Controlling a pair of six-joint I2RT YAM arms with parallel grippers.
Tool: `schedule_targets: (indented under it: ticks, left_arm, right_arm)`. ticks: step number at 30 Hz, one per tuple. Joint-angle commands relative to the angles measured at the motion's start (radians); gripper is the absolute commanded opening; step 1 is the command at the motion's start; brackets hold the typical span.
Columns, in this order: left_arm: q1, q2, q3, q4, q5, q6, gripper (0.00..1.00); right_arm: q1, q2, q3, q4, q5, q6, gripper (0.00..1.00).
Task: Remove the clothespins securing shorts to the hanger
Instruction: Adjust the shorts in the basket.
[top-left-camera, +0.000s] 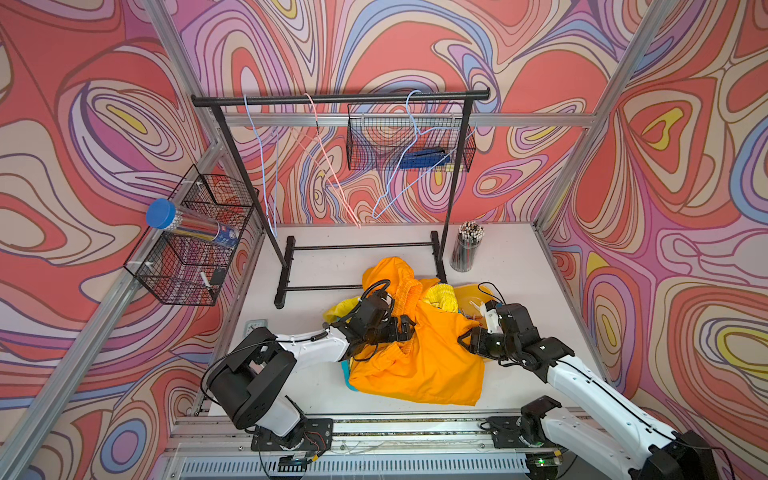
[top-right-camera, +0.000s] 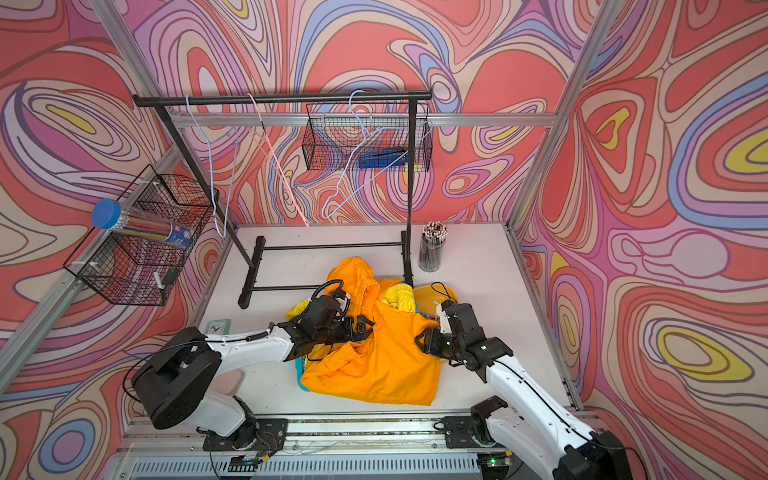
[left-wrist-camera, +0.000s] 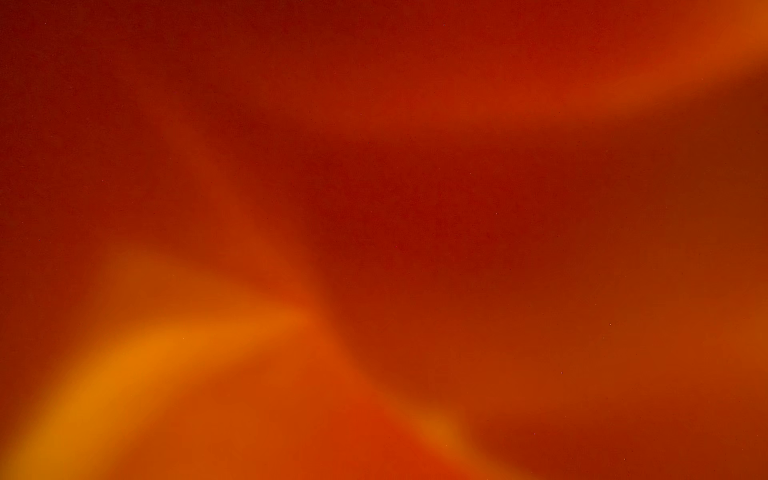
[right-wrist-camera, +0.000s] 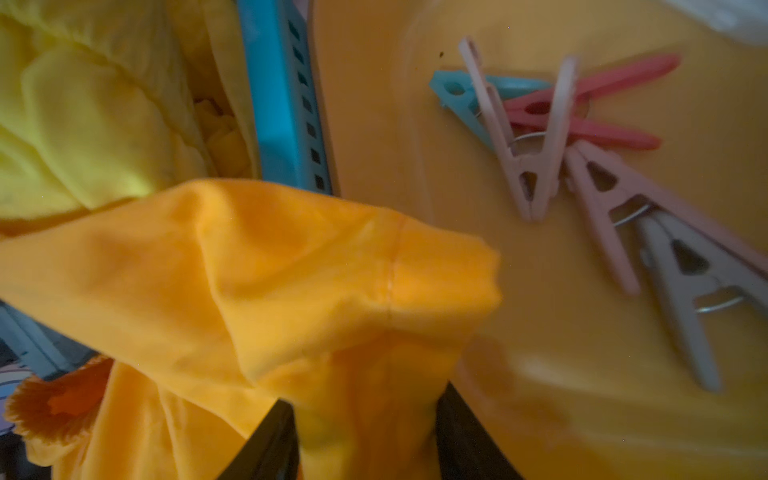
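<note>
A: Where do we find the shorts?

B: The thin, creased orange shorts (top-left-camera: 419, 357) lie heaped over a blue basket of clothes, with their long axis running from the rack towards the arm bases.

A: And the end effectors?

B: Both arms reach in low. The right end effector (top-left-camera: 465, 337) is closing on an orange fold. The left end effector (top-left-camera: 401, 326) stands wide against the cloth. Smooth plastic clothespins (right-wrist-camera: 536, 166) lie loose in a yellow dish (right-wrist-camera: 415, 166), pointing in various directions.
</note>
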Motion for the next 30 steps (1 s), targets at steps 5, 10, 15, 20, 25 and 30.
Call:
schedule_targets:
  ticks: [5,10,15,20,25,30]
  left_arm:
    - [0.007,0.06,-0.05,-0.102,-0.009,-0.029,0.98]
    - [0.008,0.051,-0.054,-0.113,-0.016,-0.023,0.98]
    - [0.007,0.04,-0.048,-0.122,-0.016,-0.017,0.98]
    - [0.009,0.02,-0.057,-0.146,-0.046,-0.004,0.99]
    - [0.012,0.026,-0.065,-0.141,-0.036,-0.004,0.98]
    - [0.012,0.031,-0.072,-0.127,-0.033,-0.006,0.98]
  right_arm:
    - [0.155,0.011,0.119,0.11,0.107,0.004,0.08]
    - [0.3,0.117,0.248,0.106,0.254,-0.008,0.0]
    - [0.346,0.22,0.325,0.023,0.42,0.013,0.0]
    - [0.348,0.249,0.326,-0.013,0.501,0.049,0.12]
    - [0.359,0.247,0.374,-0.041,0.574,0.021,0.21]
    - [0.375,0.291,0.455,-0.087,0.634,-0.025,0.27]
